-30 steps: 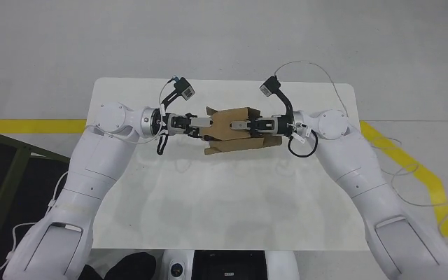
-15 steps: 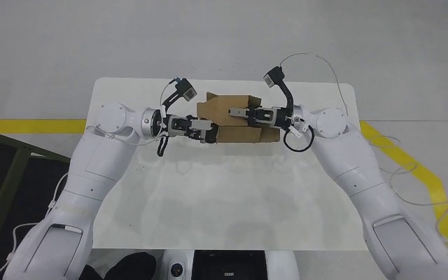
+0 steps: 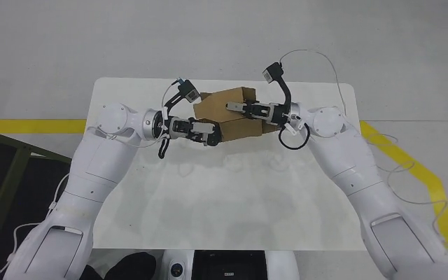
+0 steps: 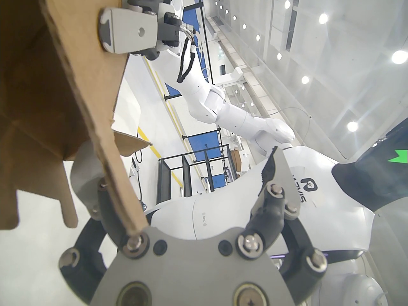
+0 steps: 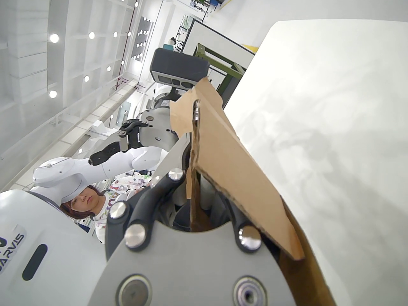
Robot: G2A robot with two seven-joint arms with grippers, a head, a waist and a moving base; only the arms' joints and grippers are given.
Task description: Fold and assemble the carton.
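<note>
A brown cardboard carton [image 3: 220, 98] hangs tilted above the far middle of the white table [image 3: 140, 196], partly folded, with loose flaps. My right gripper [image 3: 232, 107] lies across its top from the right, shut on a carton wall [image 5: 229, 167] that runs between its fingers [image 5: 172, 157]. My left gripper [image 3: 211, 133] sits at the carton's near left edge, open. In the left wrist view its fingers [image 4: 277, 167] stand wide apart, and a carton panel [image 4: 47, 81] leans against the other one. The right gripper's finger [image 4: 127, 30] presses on that panel from outside.
A thin cable [image 3: 315, 59] loops from the right arm over the table's far right corner. The table's bare surface [image 5: 318, 97] stretches below the carton toward the near edge. Yellow floor tape [image 3: 42, 126] runs past the table's left side.
The carton has risen and tipped up toward the far side. My right gripper moved with it. My left gripper stayed at the carton's near left edge.
</note>
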